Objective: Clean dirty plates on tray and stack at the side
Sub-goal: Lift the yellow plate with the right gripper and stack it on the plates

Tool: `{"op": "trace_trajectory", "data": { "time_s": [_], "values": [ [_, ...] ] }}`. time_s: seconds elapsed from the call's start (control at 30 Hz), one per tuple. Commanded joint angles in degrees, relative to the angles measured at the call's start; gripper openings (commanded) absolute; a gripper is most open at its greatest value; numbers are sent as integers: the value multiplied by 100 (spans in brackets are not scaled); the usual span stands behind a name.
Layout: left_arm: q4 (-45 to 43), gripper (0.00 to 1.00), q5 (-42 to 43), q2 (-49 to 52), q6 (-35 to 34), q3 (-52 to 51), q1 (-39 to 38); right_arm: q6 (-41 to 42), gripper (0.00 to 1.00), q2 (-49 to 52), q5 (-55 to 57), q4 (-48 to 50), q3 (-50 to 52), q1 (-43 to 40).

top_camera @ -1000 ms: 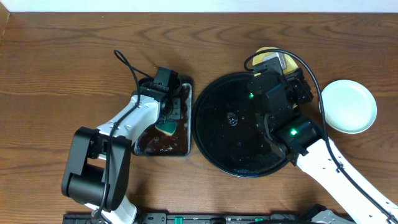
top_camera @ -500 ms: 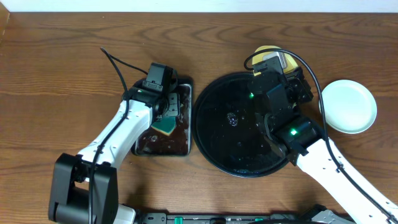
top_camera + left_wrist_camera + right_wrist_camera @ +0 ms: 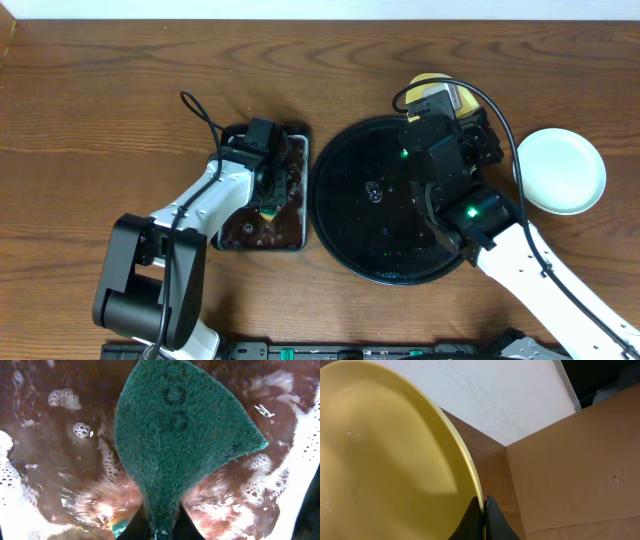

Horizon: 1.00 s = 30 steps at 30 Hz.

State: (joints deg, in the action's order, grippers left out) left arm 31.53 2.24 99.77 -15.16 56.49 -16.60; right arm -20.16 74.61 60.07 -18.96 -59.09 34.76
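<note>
Two grippers loaded: left gripper (image 3: 160, 527) pinches sponge (image 3: 175, 440) in soapy tray (image 3: 302, 200), right gripper (image 3: 482, 512) clamps yellow plate (image 3: 385, 460) by its rim; likely scrub step, next sponge must meet plate.

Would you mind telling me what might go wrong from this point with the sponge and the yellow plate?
1. The right gripper pinches the yellow plate only at its rim, so scrubbing pressure could make it slip or swing.
2. The left gripper holds the green sponge by one narrow end in foamy brown water. Carried across, it will likely drip on the wooden table and may flop.
</note>
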Motion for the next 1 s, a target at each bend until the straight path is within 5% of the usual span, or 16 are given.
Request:
{"op": "trace_trajectory", "data": {
  "time_s": [0.0,0.1,0.13,0.2,0.37,0.63,0.87,0.97],
  "values": [
    [131,7,33,-79,-15,17,31,-4,1,-90,140,37,-59,44],
    [208,8,31,-343,-13,120,31,-4,1,-90,140,35,-59,44],
    [205,17,31,-446,-15,133,31,-4,1,-90,140,35,-59,44],
    [199,56,31,-651,-15,142,31,-4,1,-90,140,35,-59,44],
    [184,59,31,-949,-546,140,31,2,1,-90,138,37,-59,44],
    [-33,53,28,-691,-634,28,24,68,1,-90,138,35,-59,44],
    [-107,28,28,-157,-634,-57,24,146,1,-90,138,35,-59,44],
    [-118,8,28,52,-634,-57,24,144,1,-90,138,35,-59,44]
  ]
}}
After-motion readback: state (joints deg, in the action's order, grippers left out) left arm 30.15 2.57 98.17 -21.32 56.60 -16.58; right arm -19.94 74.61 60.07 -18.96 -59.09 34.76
